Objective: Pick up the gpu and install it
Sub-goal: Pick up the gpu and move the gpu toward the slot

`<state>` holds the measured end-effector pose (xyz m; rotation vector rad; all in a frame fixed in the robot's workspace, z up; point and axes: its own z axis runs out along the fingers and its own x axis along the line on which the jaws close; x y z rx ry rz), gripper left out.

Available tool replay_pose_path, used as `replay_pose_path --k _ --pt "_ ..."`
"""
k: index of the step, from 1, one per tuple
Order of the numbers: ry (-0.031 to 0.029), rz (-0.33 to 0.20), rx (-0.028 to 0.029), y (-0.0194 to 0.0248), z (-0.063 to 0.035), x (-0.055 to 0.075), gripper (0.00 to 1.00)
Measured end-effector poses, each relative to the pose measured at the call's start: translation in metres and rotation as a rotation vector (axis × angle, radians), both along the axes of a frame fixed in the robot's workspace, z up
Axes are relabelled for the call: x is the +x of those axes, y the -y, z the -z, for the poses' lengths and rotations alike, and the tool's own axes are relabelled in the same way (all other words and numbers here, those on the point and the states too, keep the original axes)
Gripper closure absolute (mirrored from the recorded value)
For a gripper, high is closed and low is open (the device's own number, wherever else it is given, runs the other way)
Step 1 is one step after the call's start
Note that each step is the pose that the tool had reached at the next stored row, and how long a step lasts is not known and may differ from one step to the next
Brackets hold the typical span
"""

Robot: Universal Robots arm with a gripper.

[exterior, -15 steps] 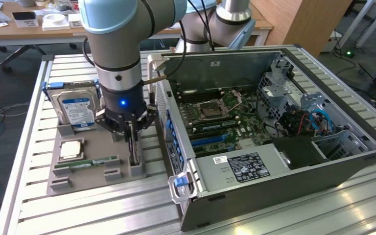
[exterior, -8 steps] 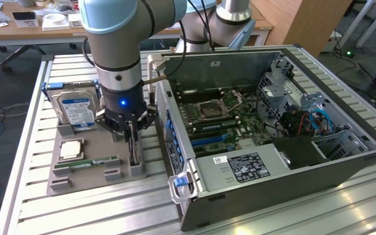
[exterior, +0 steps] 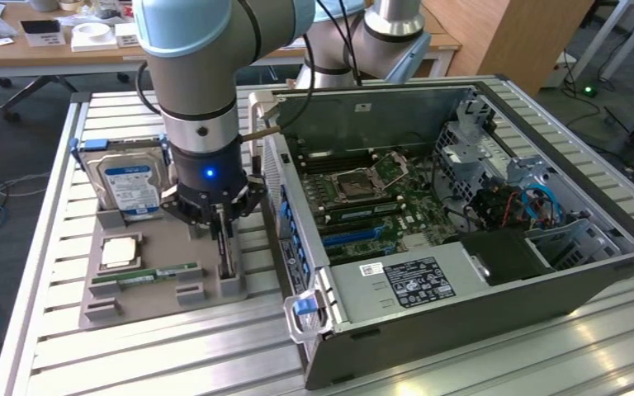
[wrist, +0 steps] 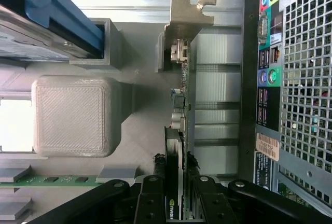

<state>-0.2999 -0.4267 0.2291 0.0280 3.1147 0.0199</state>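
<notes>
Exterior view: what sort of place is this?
Likely a robotics lab: an open computer case on a slatted metal table, a grey parts holder beside it, and the gripper closed on the gpu.

In the exterior view's upper left you see the arm [exterior: 201,74]: pale blue-grey joint caps over a silvery tube, black cables [exterior: 348,37] trailing beside it. Lower, a black wrist collar [exterior: 191,165] carries a lit blue light [exterior: 209,174]; beneath it, the black gripper [exterior: 224,235] with jointed, bar-linked fingers [wrist: 153,198].
</notes>
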Motion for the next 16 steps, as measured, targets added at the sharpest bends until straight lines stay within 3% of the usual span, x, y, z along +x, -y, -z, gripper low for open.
replay_pose_path --k 8,16 --pt "0.0011 0.000 0.0011 -0.0001 -0.0009 0.000 0.74" --pt "0.0002 0.000 0.0001 0.0000 -0.0161 0.000 0.74"
